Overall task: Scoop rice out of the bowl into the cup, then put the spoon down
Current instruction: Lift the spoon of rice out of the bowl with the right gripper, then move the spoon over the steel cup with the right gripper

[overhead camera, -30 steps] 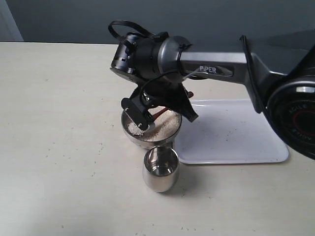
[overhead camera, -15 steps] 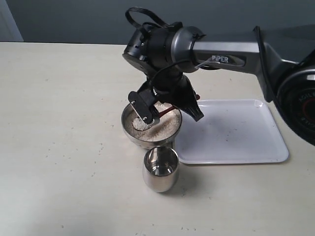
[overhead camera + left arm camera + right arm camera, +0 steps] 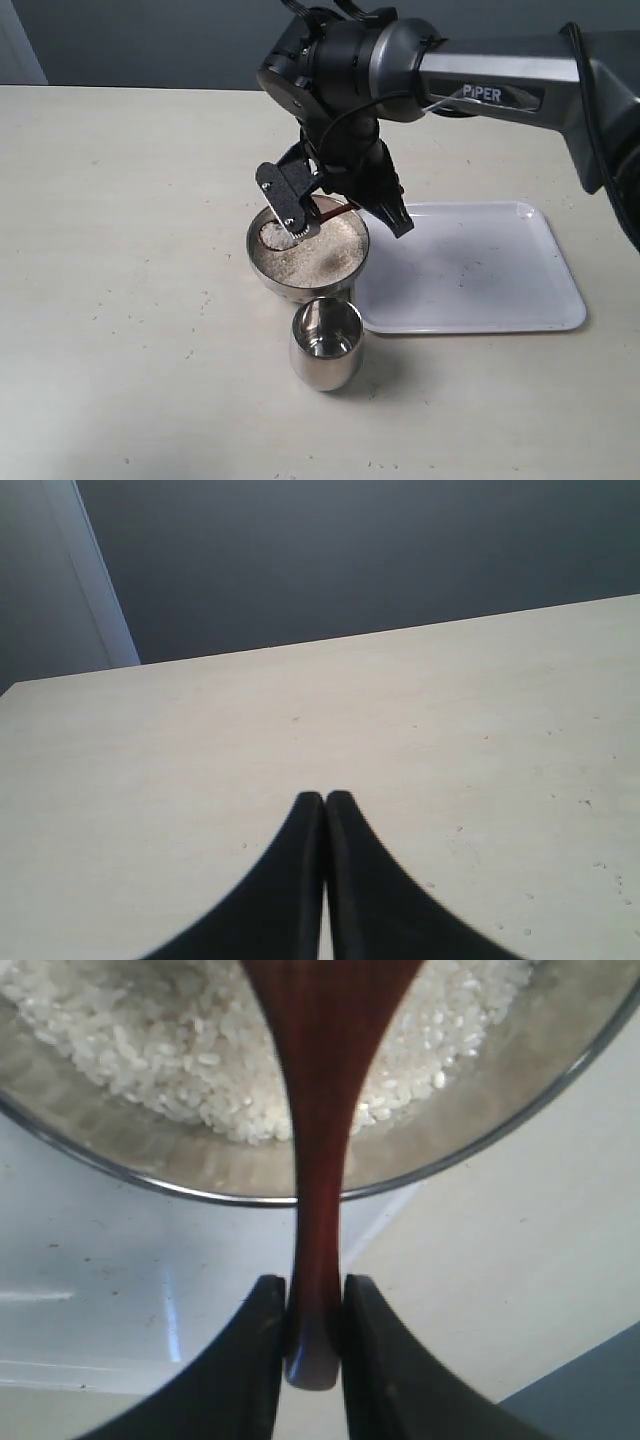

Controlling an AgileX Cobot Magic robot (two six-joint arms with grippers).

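The steel bowl (image 3: 262, 268) sits mid-table, filled with rice (image 3: 325, 255). In front of it stands the narrower steel cup (image 3: 326, 345), apart from the bowl. My right gripper (image 3: 345, 213) hangs over the bowl's far side, shut on the end of the dark wooden spoon's handle (image 3: 335, 210). The spoon's oval end (image 3: 273, 235) holds a small heap of rice just above the pile, at the bowl's left. In the right wrist view the spoon (image 3: 320, 1110) runs from my right gripper (image 3: 315, 1295) out over the rice (image 3: 150, 1050) and bowl rim (image 3: 480, 1130). My left gripper (image 3: 325, 798) is shut on nothing above bare table.
A white tray (image 3: 480, 270) lies right of the bowl, touching or nearly touching it, and shows under the bowl's rim as the tray (image 3: 100, 1290) in the right wrist view. The right arm (image 3: 500, 70) stretches in from the upper right. The tabletop (image 3: 120, 300) is pale beige.
The right arm has risen and drawn back. The spoon has come up out of the rice with a heap of grains on it. The bowl and cup have not moved.
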